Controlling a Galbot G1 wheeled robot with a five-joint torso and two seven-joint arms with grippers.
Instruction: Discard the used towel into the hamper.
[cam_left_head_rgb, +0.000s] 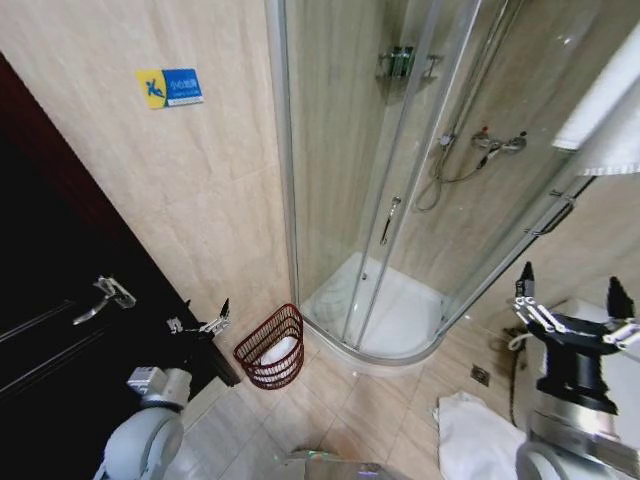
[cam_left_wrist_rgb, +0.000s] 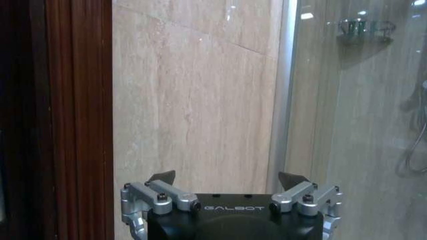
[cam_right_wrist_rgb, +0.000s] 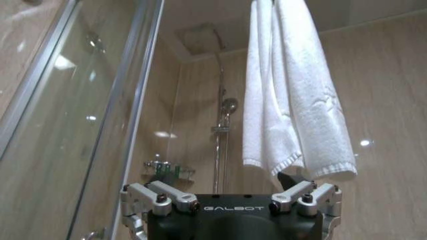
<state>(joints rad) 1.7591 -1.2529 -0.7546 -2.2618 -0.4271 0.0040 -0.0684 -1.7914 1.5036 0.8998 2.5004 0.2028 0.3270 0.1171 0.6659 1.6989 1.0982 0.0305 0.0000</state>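
Reach stage: towel not yet gripped.
My right gripper (cam_right_wrist_rgb: 230, 186), jaws wide and empty, sits below the hanging towel (cam_right_wrist_rgb: 293, 95); I'd raise and clamp. Left gripper (cam_left_wrist_rgb: 230, 182) empty, spread; hamper (cam_left_head_rgb: 272, 347) at 10 o'clock.

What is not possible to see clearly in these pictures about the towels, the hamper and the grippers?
- Hanging white towel: its top and its rail are cut off by the right wrist view's edge.
- Hamper: something white lies inside; too small in the head view to identify.
- White cloth on the floor: partly cut off by the head view's lower edge.
- Left gripper and right gripper: open, empty.
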